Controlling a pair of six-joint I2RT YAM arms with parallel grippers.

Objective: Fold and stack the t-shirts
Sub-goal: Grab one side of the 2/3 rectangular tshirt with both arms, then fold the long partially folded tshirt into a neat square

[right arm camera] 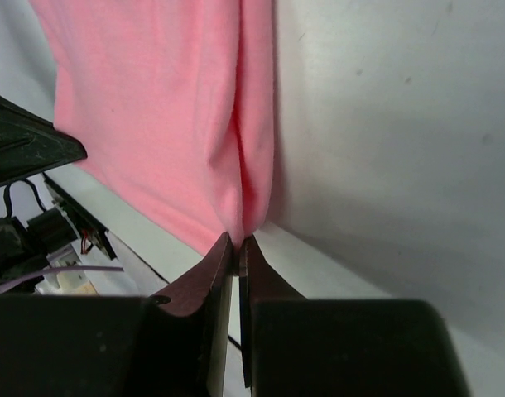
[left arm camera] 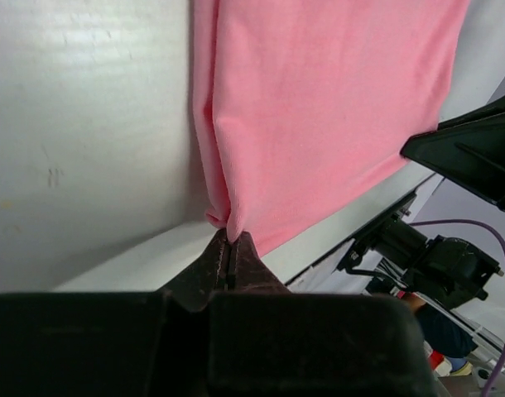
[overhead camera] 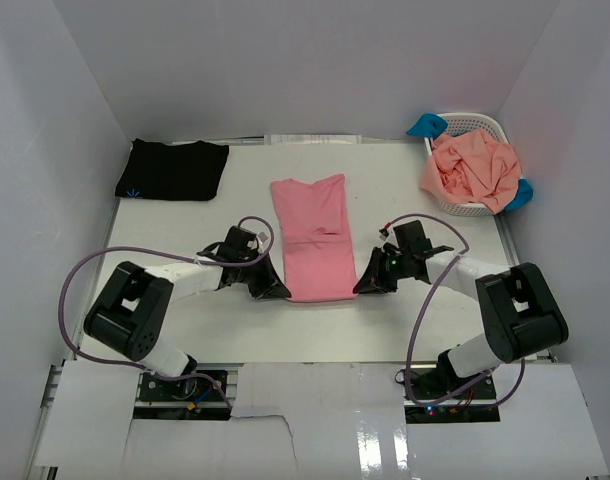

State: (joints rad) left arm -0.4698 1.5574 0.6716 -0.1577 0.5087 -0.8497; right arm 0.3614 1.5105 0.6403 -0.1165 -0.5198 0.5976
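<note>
- Because the pink shirt (overhead camera: 313, 240) is thin, limp cloth, it probably handles as light and floppy, sagging and creasing wherever nothing holds it. It lies flat at the centre of the top view as a long, narrowed strip.
- The left gripper (left arm camera: 232, 248) is pinched tight on the shirt's lower left corner, with only cloth between the jaws.
- The right gripper (right arm camera: 237, 246) is pinched the same way on the lower right corner.
- These two hem corners look like the right hold: raised together and level, the hem should carry toward the collar without twisting.
- Each bite is small, so a quick pull could slip the cloth free.
- The black shirt (overhead camera: 172, 168) lies folded at upper left.
- The salmon shirt (overhead camera: 475, 170) and blue shirt (overhead camera: 422, 126) sit in the basket (overhead camera: 480, 119) at upper right.
</note>
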